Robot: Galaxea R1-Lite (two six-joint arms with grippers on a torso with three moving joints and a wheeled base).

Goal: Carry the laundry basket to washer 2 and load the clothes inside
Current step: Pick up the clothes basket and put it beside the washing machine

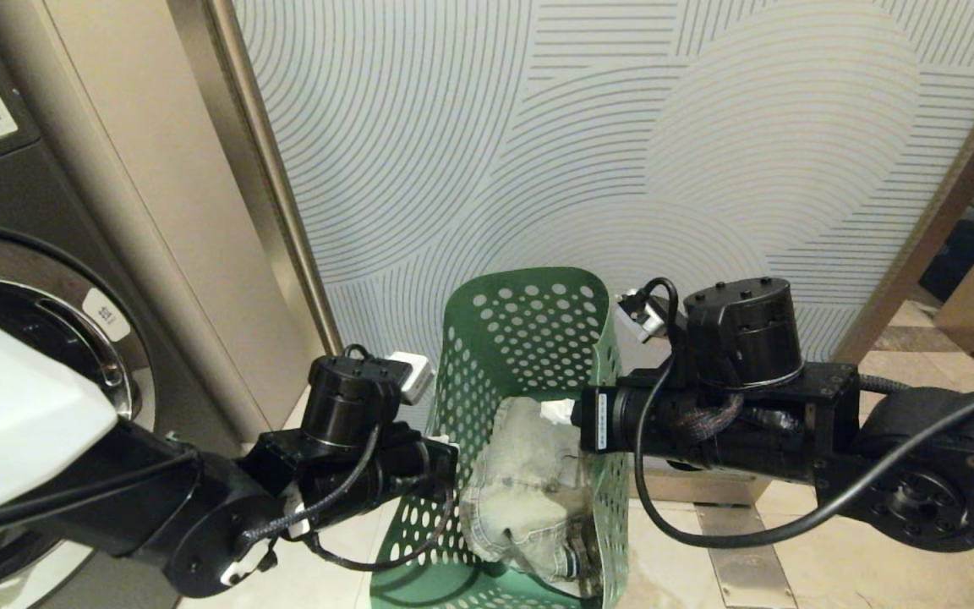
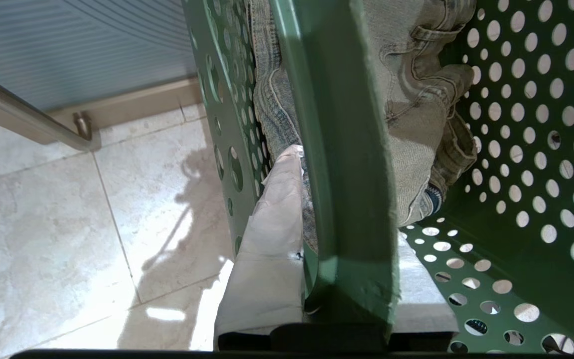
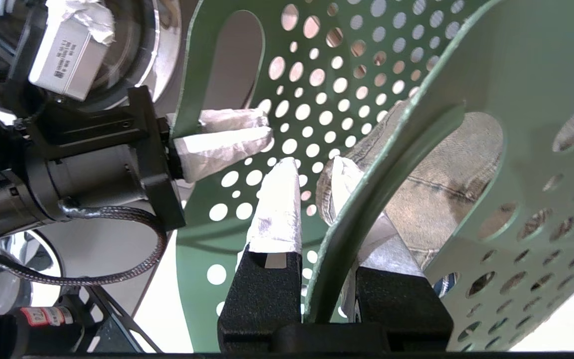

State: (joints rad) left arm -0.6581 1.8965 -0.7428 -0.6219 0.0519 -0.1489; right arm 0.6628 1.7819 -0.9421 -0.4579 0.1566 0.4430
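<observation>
The left gripper (image 2: pixel 347 309) and the right gripper (image 3: pixel 317 234) each pinch an opposite rim of the basket (image 1: pixel 529 338), which hangs between them with the jeans (image 1: pixel 529 499) inside. Both grips hold level and evenly tensioned; unequal lift tips the load toward the washer (image 1: pixel 47 279) on the left.

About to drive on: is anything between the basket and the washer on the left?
Nothing visible: bare tiled floor lies between the laundry basket, gripped by both pincers, left pincer and right pincer, and the washer, whose label is in view.
</observation>
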